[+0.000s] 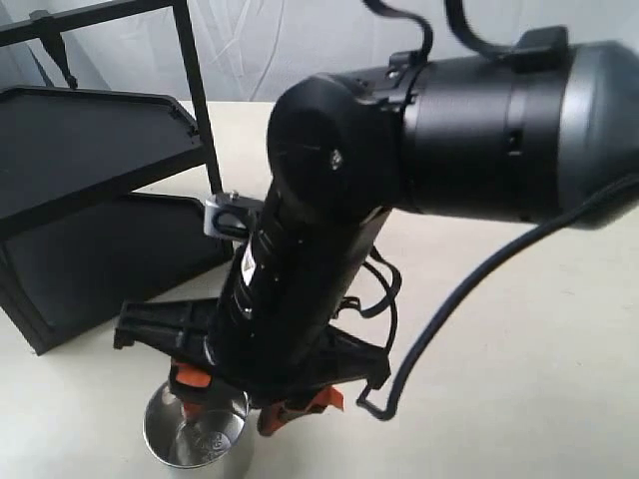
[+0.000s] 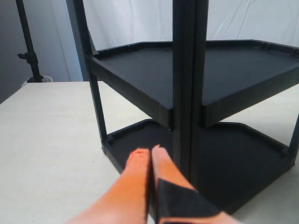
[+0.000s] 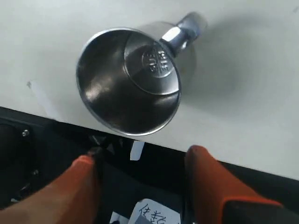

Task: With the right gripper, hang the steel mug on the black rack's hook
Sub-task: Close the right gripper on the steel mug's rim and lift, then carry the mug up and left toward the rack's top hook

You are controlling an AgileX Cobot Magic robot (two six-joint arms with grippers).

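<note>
The steel mug stands upright on the pale table near the front edge. From above, the right wrist view shows the steel mug with its mouth open, a stamp on its base and its loop handle pointing away. My right gripper hovers just above and beside it. In the wrist view the right gripper is open with nothing between its orange fingers. The black rack stands at the back left. My left gripper is shut and empty, close to the black rack.
The thick black right arm and its loose cable fill the middle of the exterior view. A thin black piece hangs from the rack's top bar. The table edge lies just below the mug, with paper notes beyond it.
</note>
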